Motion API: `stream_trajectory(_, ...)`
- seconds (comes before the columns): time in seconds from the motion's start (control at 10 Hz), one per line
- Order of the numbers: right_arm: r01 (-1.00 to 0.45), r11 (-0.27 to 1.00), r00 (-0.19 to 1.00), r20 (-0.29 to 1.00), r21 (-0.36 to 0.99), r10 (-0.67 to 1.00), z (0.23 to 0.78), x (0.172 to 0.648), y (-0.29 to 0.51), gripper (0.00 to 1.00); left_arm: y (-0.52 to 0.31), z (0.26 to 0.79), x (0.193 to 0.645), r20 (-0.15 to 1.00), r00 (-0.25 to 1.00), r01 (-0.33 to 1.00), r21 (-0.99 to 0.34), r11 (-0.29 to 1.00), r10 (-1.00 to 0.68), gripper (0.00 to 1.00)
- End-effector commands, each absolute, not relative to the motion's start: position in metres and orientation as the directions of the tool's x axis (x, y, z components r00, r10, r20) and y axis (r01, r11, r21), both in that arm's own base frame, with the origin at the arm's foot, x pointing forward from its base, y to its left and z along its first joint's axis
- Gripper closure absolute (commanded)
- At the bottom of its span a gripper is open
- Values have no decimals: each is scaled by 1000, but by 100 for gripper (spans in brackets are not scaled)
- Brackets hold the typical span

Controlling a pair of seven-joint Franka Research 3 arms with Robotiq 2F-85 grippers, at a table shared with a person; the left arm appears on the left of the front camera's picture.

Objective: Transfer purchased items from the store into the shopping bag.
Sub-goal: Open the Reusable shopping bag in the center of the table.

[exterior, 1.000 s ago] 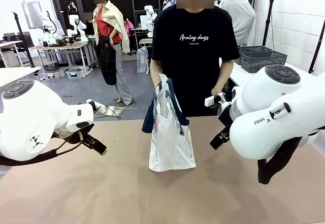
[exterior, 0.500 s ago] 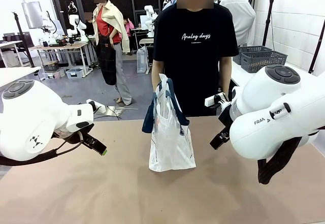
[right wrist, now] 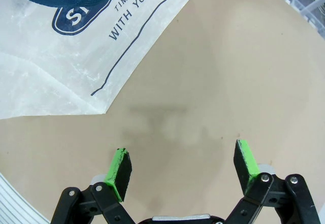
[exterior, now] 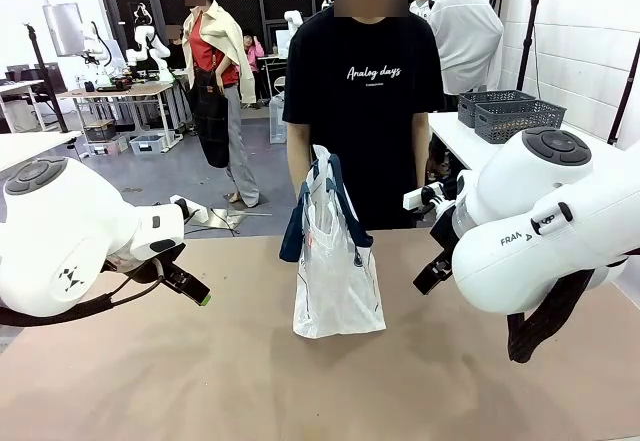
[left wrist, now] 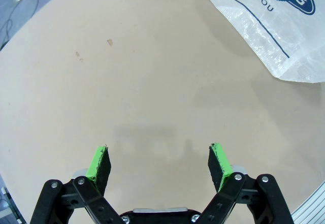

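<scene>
**Front view.** The shopping bag (exterior: 338, 281) stands upright on the desk (exterior: 180, 381), at mid-width toward the far edge, with its navy handles drooping down over its sides. A person in a black T-shirt (exterior: 365, 111) stands directly behind it at the far side. One of the person's arms hangs down behind the handles; it cannot be told whether the hand touches them. The left fingers (exterior: 190, 286) hang over bare desk, well apart from the bag on its left. The right fingers (exterior: 432, 274) hang near the bag on its right, partly hidden by the arm's white housing. Two mesh baskets (exterior: 510, 113) sit on a white side table (exterior: 470, 146) behind the person, off the desk.

**Left wrist view.** The left fingers (left wrist: 100, 162) are spread wide with nothing between them. Bare desk lies below. One bottom corner of the bag (left wrist: 269, 31) reaches in at the upper right, clear of the fingers.

**Right wrist view.** The right fingers (right wrist: 121, 172) are spread wide and hold nothing. The bag (right wrist: 61, 76) occupies the upper left, showing a navy strap, an oval logo and the print "TIME WITH YOU". Open desk separates it from the fingers.
</scene>
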State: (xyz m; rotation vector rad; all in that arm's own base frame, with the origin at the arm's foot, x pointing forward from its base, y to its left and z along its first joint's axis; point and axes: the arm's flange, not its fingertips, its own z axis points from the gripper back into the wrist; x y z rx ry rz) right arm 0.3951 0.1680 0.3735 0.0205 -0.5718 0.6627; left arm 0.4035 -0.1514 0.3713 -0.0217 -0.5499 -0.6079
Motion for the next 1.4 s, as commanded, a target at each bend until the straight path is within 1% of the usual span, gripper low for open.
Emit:
stream_trajectory(0.0, -587, 794, 641, 508, -160, 576, 373, 395, 168, 0, -151, 371, 404, 497, 683, 547, 138, 826, -535, 0)
stream_trajectory(1.3, -587, 794, 641, 508, -160, 576, 373, 395, 168, 0, -151, 371, 404, 497, 683, 547, 138, 826, -535, 0)
